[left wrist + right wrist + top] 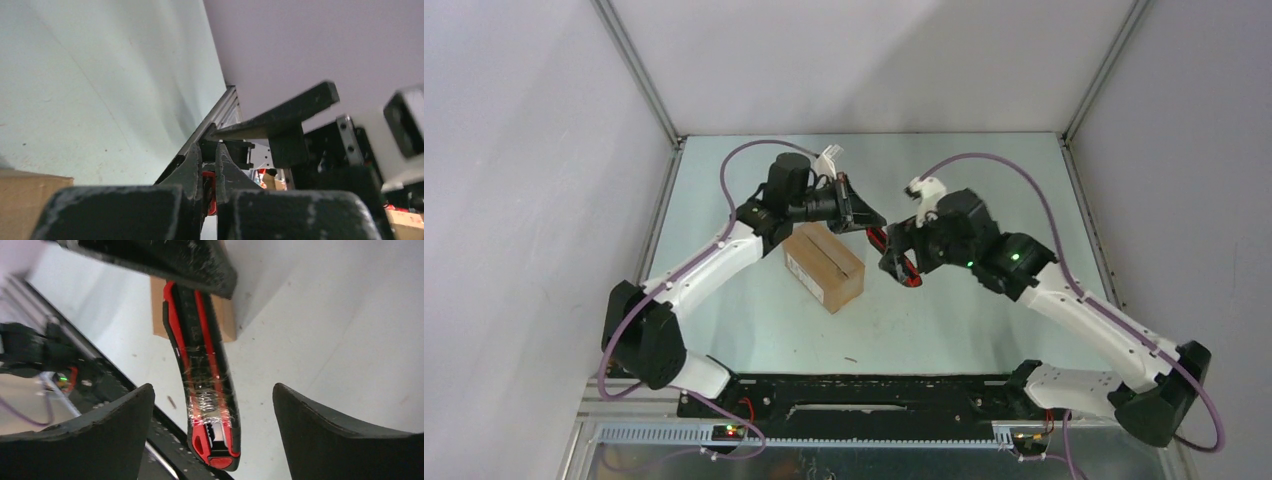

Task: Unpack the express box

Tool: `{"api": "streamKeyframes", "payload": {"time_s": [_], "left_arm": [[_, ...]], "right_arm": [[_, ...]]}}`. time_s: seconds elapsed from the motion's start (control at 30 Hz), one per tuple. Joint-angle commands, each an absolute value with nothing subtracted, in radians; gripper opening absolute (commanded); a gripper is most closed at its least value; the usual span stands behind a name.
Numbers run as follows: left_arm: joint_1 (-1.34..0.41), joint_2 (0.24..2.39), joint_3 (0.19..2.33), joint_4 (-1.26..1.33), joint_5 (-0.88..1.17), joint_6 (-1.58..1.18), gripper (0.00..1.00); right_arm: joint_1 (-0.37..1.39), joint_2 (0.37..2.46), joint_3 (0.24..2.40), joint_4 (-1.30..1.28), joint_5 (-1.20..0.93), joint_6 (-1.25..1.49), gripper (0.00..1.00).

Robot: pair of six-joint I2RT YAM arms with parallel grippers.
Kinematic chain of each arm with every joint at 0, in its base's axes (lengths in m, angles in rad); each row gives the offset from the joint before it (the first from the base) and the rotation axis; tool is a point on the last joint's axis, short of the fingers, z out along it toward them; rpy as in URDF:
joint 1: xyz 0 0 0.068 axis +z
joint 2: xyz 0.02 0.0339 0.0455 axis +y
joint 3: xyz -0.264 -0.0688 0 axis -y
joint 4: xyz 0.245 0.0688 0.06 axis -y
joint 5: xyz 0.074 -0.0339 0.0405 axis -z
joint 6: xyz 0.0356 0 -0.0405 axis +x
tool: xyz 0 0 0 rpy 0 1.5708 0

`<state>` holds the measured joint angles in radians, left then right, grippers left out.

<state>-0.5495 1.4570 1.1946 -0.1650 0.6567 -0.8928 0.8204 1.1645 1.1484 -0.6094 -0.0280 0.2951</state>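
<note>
The express box (824,265), a brown carton with a taped seam on top, lies on the table between the arms. Its corner shows in the left wrist view (30,200), and part of it shows behind the knife in the right wrist view (225,315). A red-and-black utility knife (202,365) hangs above the table to the box's right (896,258). My left gripper (872,222) (209,165) is shut on the knife's far end (211,192). My right gripper (906,255) (213,387) stands open around the knife's near end, its fingers (125,415) apart from it.
The table's metal frame rails (669,190) run along both sides, with plain walls close behind them. A black base bar (864,395) lies at the near edge. A small dark scrap (851,361) rests on the table in front of the box.
</note>
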Motion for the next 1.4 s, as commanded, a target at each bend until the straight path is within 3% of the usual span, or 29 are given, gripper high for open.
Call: {"api": "streamKeyframes", "payload": {"time_s": [0.0, 0.1, 0.2, 0.47, 0.7, 0.77, 0.87, 0.93, 1.17, 1.23, 1.3, 1.33, 1.37], "left_arm": [[-0.527, 1.367, 1.094, 0.224, 0.733, -1.100, 0.00], [-0.515, 1.325, 1.014, 0.447, 0.705, -1.240, 0.00], [-0.511, 1.307, 0.992, 0.511, 0.666, -1.290, 0.00], [-0.514, 1.273, 0.943, 0.579, 0.605, -1.323, 0.00], [-0.514, 1.231, 0.898, 0.542, 0.544, -1.290, 0.00], [-0.514, 1.227, 0.889, 0.557, 0.529, -1.295, 0.00], [-0.514, 1.231, 0.877, 0.592, 0.519, -1.320, 0.00], [-0.516, 1.230, 0.879, 0.594, 0.519, -1.317, 0.00], [-0.521, 1.216, 0.865, 0.567, 0.518, -1.305, 0.00], [-0.520, 1.213, 0.860, 0.573, 0.516, -1.307, 0.00], [-0.520, 1.215, 0.860, 0.557, 0.526, -1.302, 0.00], [-0.519, 1.212, 0.858, 0.548, 0.526, -1.294, 0.08], [-0.517, 1.208, 0.858, 0.524, 0.524, -1.281, 0.17]], "right_arm": [[0.662, 1.055, 1.104, -0.479, -0.414, 0.405, 0.91], [0.600, 1.016, 1.034, -0.368, -0.548, 0.519, 0.92], [0.579, 0.980, 0.960, -0.248, -0.589, 0.646, 0.91], [0.567, 0.875, 0.826, -0.015, -0.450, 0.905, 0.70], [0.569, 0.817, 0.813, 0.031, -0.367, 0.951, 0.68], [0.572, 0.818, 0.813, 0.029, -0.364, 0.959, 0.61], [0.574, 0.828, 0.813, 0.028, -0.360, 0.965, 0.43], [0.577, 0.828, 0.813, 0.024, -0.344, 0.961, 0.38], [0.578, 0.831, 0.813, 0.043, -0.307, 0.958, 0.39], [0.578, 0.839, 0.813, 0.057, -0.314, 0.960, 0.29], [0.578, 0.842, 0.821, 0.042, -0.311, 0.954, 0.11], [0.577, 0.843, 0.830, 0.023, -0.309, 0.943, 0.02], [0.577, 0.842, 0.844, 0.006, -0.306, 0.926, 0.00]]}}
